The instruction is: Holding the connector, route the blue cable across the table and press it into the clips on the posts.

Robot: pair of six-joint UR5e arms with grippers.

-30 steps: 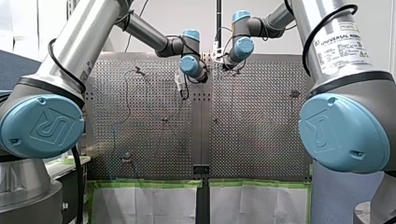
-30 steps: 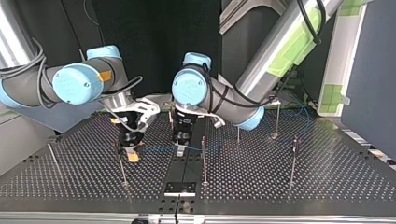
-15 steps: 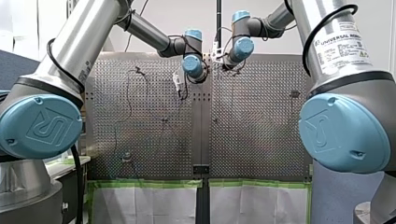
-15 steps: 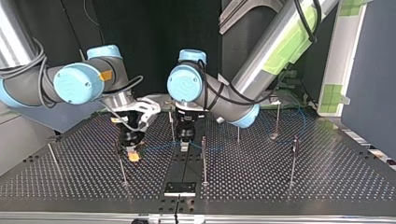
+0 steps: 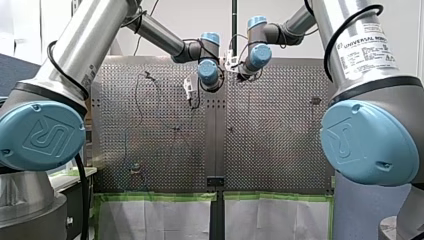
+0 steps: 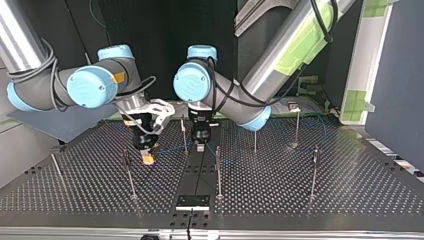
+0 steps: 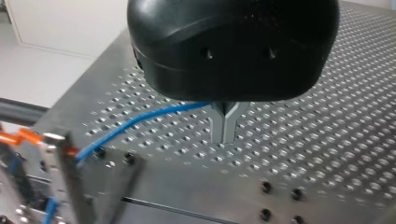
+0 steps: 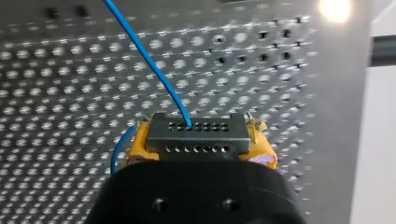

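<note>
Jaws of my right gripper (image 8: 198, 148): closed on the grey connector (image 8: 196, 133), with a yellow pad (image 8: 261, 148) at each end. The blue cable (image 8: 149, 60) leaves the connector's upper row of holes and runs off over the perforated table (image 8: 56, 93).

Jaws of my left gripper (image 7: 225, 133): the metal fingers (image 7: 219, 128) are together and the cable is pinched between them near their roots. From there it runs sideways to an orange-and-grey shape too blurred to name.

Top view: both grippers are above the table's middle, near each other but apart, with a short blue span strung between them. A thin post (image 6: 184, 134) stands between the two. A taller post (image 6: 218, 170) stands nearer the camera. More cable curves by the far post (image 6: 296, 125) at the view's right. I cannot tell whether any clip holds cable.

Front view: it shows only the wrists meeting at the far middle, and the fingers are hidden.
</note>
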